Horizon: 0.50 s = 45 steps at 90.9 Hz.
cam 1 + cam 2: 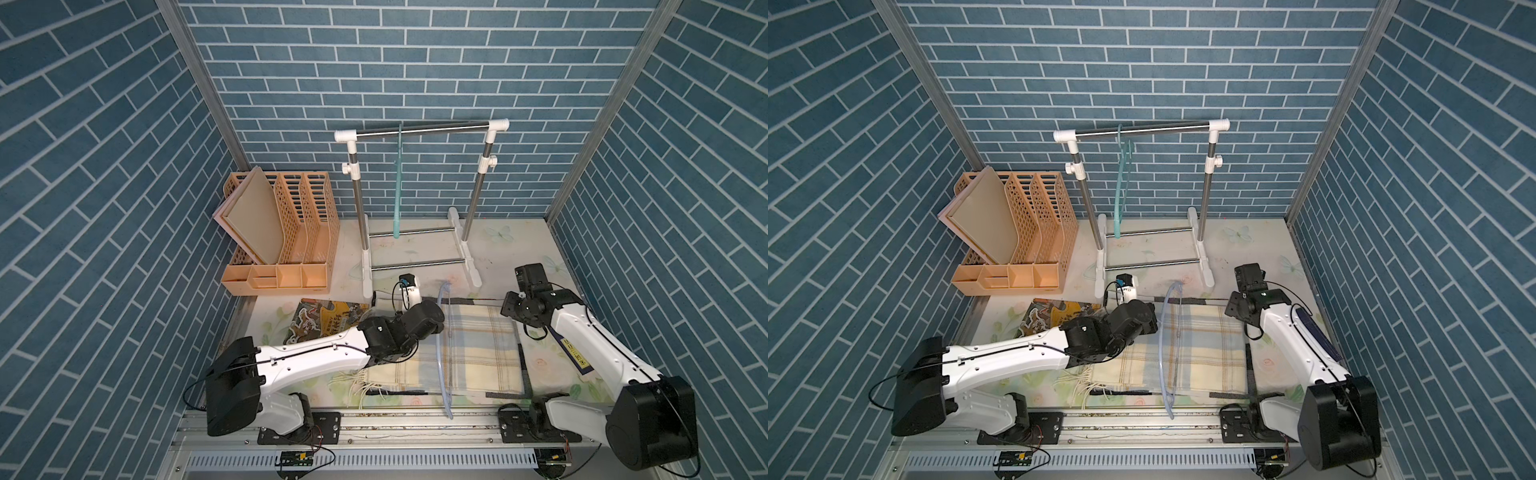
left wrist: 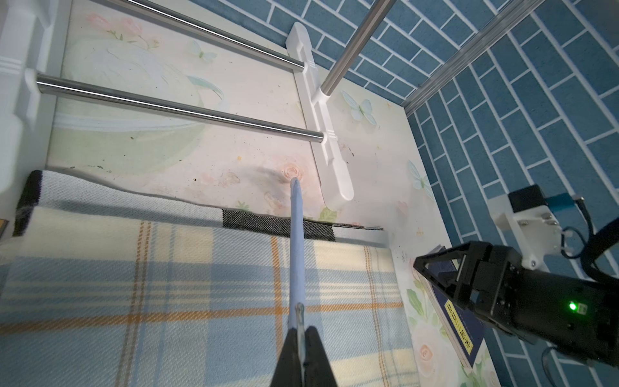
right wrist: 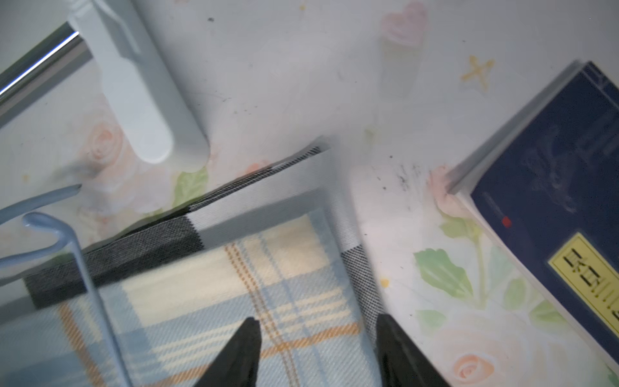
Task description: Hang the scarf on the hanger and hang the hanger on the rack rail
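With the hanger (image 2: 298, 254) clamped in the left tool (image 2: 303, 330) across the scarf (image 1: 482, 353) lying flat near the desk's (image 1: 511, 257) front edge, the black-and-white cloth (image 2: 278, 224) beneath may be caught too by the open right tool (image 3: 316, 320).

Bright even light, soft shadows; rt wrist view blurry.

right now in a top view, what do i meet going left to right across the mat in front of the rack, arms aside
magazine → blue hanger → book. The scarf is left out, since the hanger lies across it.
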### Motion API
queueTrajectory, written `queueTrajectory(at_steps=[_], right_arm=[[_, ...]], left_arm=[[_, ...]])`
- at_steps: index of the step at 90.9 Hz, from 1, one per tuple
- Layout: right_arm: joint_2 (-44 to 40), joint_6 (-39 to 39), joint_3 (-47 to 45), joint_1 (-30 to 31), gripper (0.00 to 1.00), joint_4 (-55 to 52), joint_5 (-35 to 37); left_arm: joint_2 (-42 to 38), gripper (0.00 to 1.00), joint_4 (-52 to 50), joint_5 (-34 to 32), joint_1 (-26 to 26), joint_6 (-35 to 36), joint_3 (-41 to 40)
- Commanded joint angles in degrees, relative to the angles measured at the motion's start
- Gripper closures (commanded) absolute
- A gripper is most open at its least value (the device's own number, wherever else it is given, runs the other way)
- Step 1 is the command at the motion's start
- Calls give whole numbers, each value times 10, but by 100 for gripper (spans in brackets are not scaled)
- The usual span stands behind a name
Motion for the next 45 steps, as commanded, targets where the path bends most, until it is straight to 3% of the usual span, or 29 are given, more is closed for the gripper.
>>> queueTrajectory(at_steps=[1, 19, 45], right_arm=[[36, -91, 5, -12, 37, -73, -50], [35, -66, -55, -55, 43, -37, -119], [57, -49, -56, -59, 50, -61, -74]], left_arm=[[-9, 100, 22, 1, -3, 24, -12], [-7, 100, 51, 22, -3, 44, -24], [-9, 100, 71, 30, -3, 55, -36]])
